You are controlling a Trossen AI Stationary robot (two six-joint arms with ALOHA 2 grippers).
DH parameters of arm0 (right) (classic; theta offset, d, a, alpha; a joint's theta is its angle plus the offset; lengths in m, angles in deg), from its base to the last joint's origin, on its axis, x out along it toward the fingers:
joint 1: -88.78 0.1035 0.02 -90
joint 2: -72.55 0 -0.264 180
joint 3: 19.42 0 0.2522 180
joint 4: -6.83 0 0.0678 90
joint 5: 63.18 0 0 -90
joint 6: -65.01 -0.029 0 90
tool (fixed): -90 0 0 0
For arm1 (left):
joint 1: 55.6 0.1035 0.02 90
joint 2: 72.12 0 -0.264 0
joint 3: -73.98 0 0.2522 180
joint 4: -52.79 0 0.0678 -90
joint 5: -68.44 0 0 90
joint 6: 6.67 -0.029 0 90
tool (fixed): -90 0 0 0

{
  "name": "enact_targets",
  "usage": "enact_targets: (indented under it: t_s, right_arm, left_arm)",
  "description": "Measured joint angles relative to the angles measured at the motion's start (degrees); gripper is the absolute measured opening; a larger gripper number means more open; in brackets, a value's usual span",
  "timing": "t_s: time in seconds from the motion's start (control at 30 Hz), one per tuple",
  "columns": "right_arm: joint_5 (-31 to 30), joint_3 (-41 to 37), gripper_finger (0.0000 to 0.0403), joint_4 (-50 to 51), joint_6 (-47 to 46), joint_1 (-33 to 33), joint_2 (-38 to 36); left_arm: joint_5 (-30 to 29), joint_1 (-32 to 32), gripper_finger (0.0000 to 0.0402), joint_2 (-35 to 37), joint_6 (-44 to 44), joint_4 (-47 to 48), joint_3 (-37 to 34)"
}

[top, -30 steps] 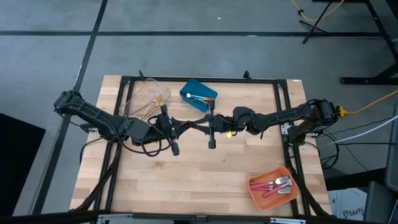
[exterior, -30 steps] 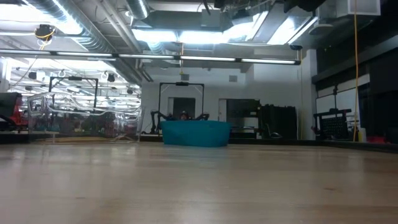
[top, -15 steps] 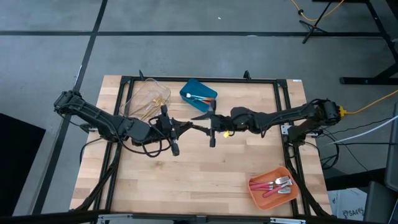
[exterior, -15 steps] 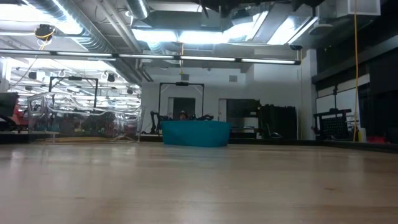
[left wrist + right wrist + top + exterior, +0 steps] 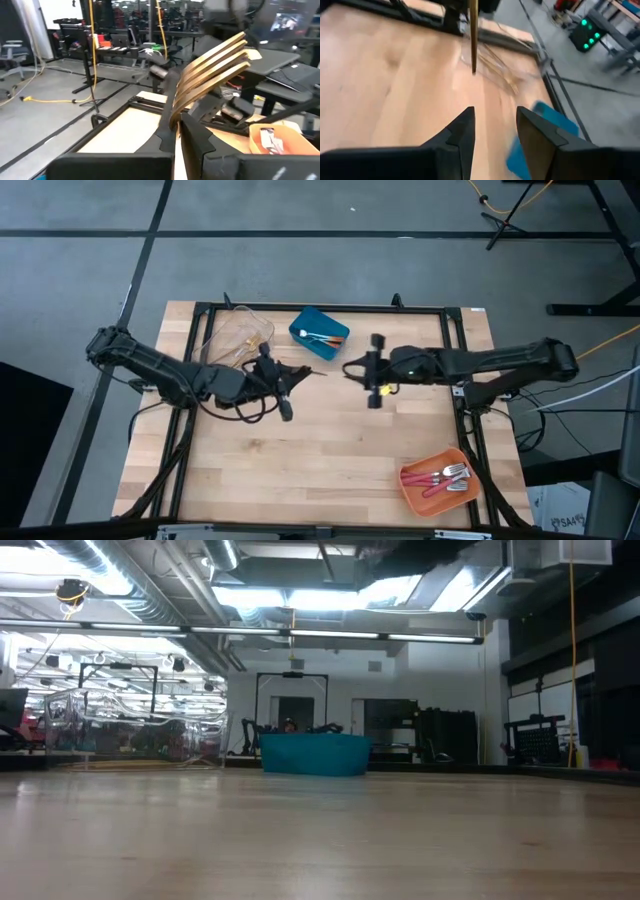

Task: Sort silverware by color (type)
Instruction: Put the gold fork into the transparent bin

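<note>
Handover | left gripper [image 5: 176, 131] clamps slim all-gold fork [image 5: 210, 67], likely bound for clear bin [image 5: 240, 337] | right gripper [image 5: 494, 127] parted, holding nothing

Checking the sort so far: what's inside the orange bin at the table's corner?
The orange bin holds red/pink-handled utensils with silver heads, lying loosely together. The high view shows a few pieces; an exact count, or anything beneath them, can't be made out.
</note>
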Motion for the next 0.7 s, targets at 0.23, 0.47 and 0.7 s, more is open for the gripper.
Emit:
enact_targets:
  t_s: [0.23,0.47,0.7]
  right_arm:
    - [-2.9,0.0,0.0133,11.4,0.0,0.0,-10.3]
    - [-2.8,0.0,0.0133,18.2,-0.6,0.0,-20.0]
    - [-1.4,-4.1,0.0133,19.5,-3.5,0.0,-28.5]
  left_arm:
    - [1.0,4.7,0.0002,0.0,0.8,0.1,0.0]
    - [10.4,13.1,0.0002,0.7,1.9,2.5,0.0]
    - [21.2,25.0,0.0002,2.8,11.3,20.1,1.9]
